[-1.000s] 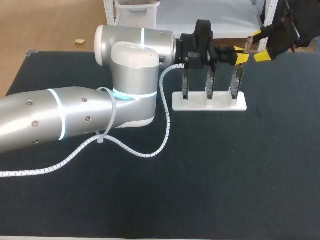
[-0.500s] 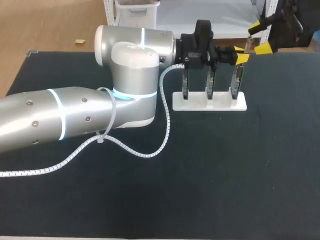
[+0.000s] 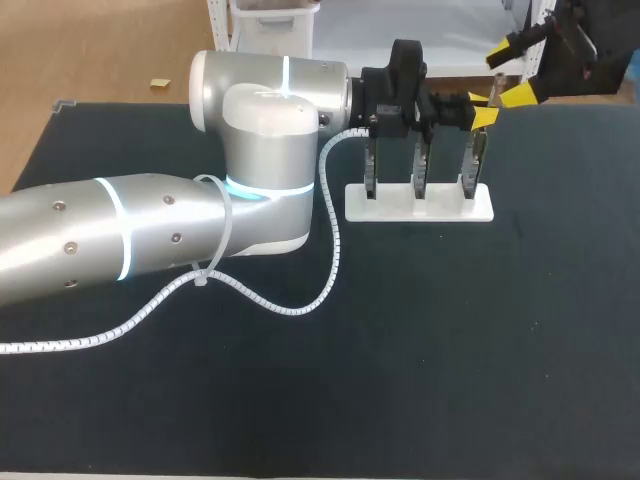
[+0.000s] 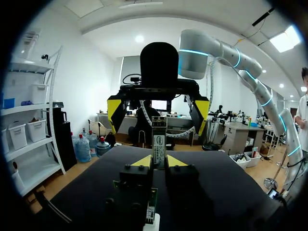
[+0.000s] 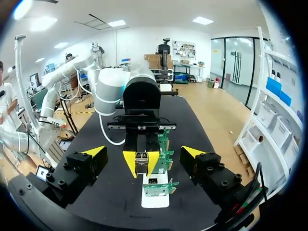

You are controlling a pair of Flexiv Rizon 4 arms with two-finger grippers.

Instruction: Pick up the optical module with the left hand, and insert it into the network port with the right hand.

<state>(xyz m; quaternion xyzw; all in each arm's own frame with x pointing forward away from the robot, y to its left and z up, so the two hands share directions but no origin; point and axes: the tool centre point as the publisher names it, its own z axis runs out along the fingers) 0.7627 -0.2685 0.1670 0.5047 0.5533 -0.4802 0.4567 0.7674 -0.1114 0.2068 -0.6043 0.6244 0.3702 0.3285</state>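
Observation:
My left gripper hovers over the rightmost of three upright circuit boards on a white stand. It is shut on the optical module, a slim metal bar that sticks out past its yellow tips. My right gripper hangs open at the table's far right edge, facing the left one, with nothing between its fingers. In the right wrist view the module sits ahead of and between my right gripper's spread fingers, apart from them. The boards and a metal port lie below.
The left arm's big silver body and its white spiral cable cover the left half of the dark table. The white stand stands at the far middle.
My right gripper has risen and its tips have moved a little left and toward the far side, turning slightly. The left arm and the module have kept still.

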